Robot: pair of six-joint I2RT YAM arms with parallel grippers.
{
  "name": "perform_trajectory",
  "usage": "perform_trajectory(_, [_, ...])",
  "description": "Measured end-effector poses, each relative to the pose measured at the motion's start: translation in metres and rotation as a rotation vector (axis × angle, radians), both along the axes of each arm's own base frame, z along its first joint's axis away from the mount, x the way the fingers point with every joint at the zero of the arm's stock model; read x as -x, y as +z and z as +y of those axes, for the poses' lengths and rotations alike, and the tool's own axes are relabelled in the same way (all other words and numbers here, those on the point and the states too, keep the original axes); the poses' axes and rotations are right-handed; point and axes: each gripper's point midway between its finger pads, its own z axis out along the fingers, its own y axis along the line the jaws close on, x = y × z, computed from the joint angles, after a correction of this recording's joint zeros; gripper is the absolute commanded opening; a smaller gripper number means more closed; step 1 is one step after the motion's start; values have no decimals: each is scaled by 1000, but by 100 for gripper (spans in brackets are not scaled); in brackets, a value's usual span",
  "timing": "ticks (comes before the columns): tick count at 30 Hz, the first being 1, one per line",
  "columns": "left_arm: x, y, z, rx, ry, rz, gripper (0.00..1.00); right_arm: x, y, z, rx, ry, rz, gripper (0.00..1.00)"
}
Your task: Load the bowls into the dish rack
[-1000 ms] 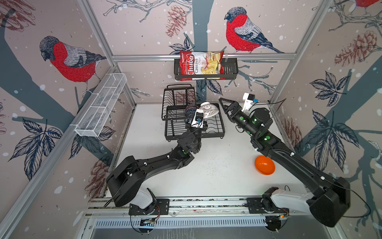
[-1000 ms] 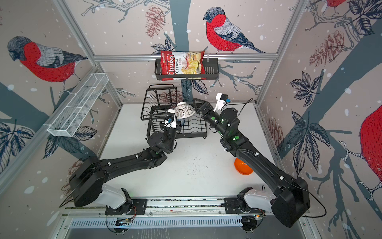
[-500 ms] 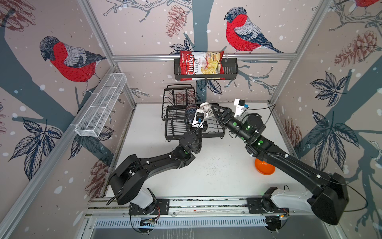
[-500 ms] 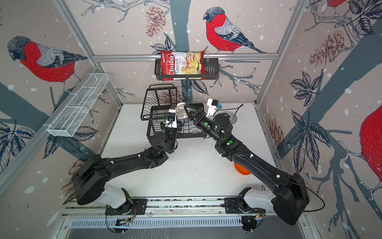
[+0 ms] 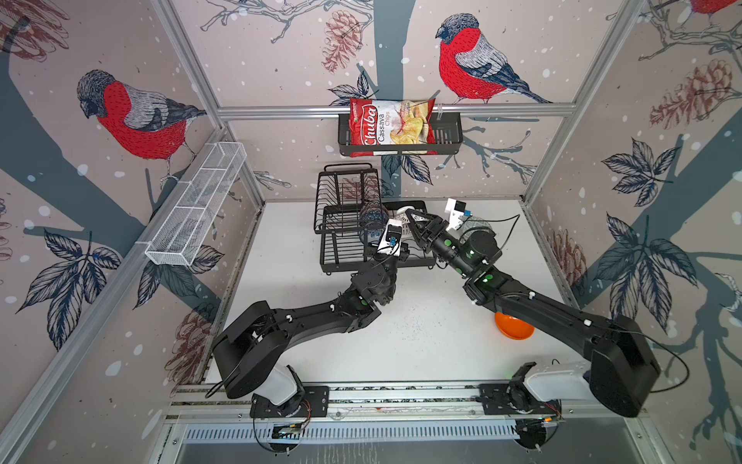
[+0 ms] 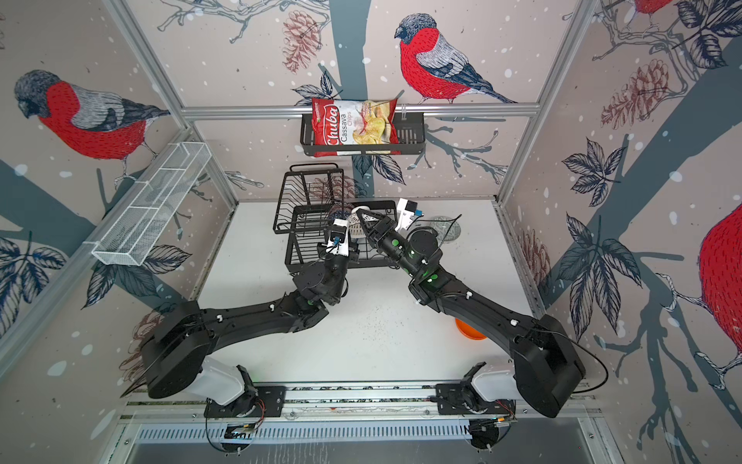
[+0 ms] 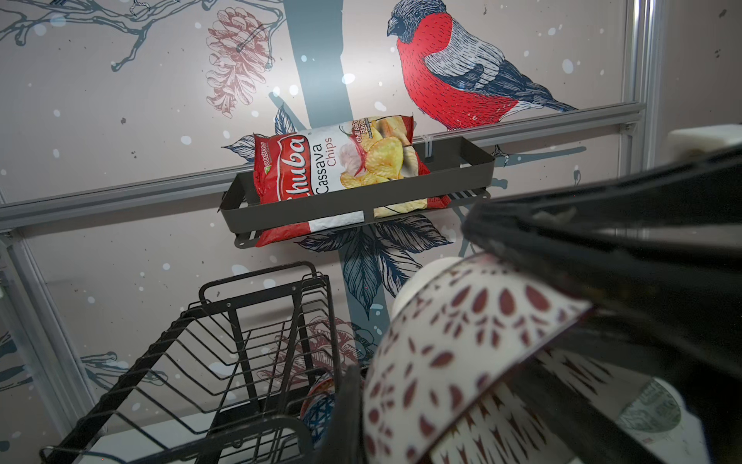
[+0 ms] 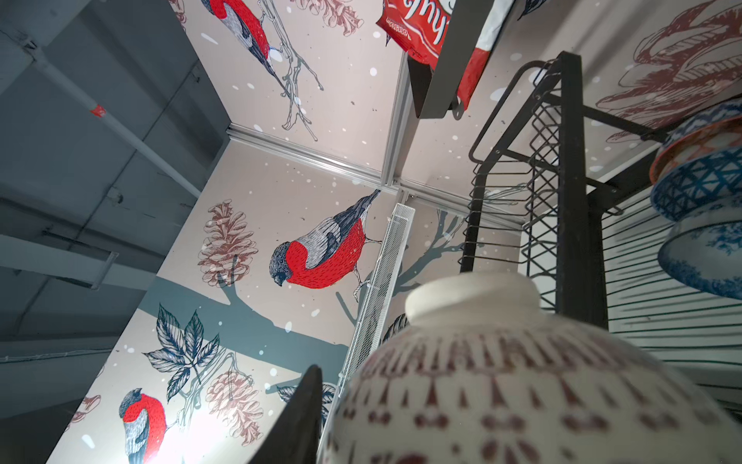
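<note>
Left gripper (image 5: pixel 395 223) pinched shut on the white patterned bowl (image 7: pixel 461 353) rim, held over the dish rack (image 5: pixel 341 251) base, probably a handover to my right gripper (image 5: pixel 415 221), whose jaws straddle it, grip unclear.

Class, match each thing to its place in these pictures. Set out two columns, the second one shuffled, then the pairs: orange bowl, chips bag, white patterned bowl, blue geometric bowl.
Things
1. orange bowl
2. chips bag
3. white patterned bowl
4. blue geometric bowl

Places
A. in the dish rack, among other bowls
B. on the table, partly under the right arm
C. held up over the dish rack
D. in the black wall basket

Pairs: 1-B, 2-D, 3-C, 4-A
</note>
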Motion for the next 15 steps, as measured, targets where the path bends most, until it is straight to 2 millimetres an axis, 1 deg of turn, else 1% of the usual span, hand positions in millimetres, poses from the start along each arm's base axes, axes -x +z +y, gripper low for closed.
perform_trajectory(3, [1,0,-1,0,-7,0,0,4,3,-2,-24,29,3,20])
perform_trajectory(6, [2,1,-4,2,-25,-4,0,7,6,-5,-37,52,5,18])
perform_trajectory(9, [3,0,-6,3,-32,-4,0,9,7,-7,-36,69,13,8])
perform_trajectory(11, [4,0,-7,-30,-23,-9,0,10,6,-9,-42,73,34,6])
perform_trajectory(13, [3,-2,-7,-42,-20,-6,4,9,3,-9,-35,72,44,4])
perform_trajectory(15, [3,-2,-7,-42,-20,-4,3,9,3,-9,-26,72,43,2])
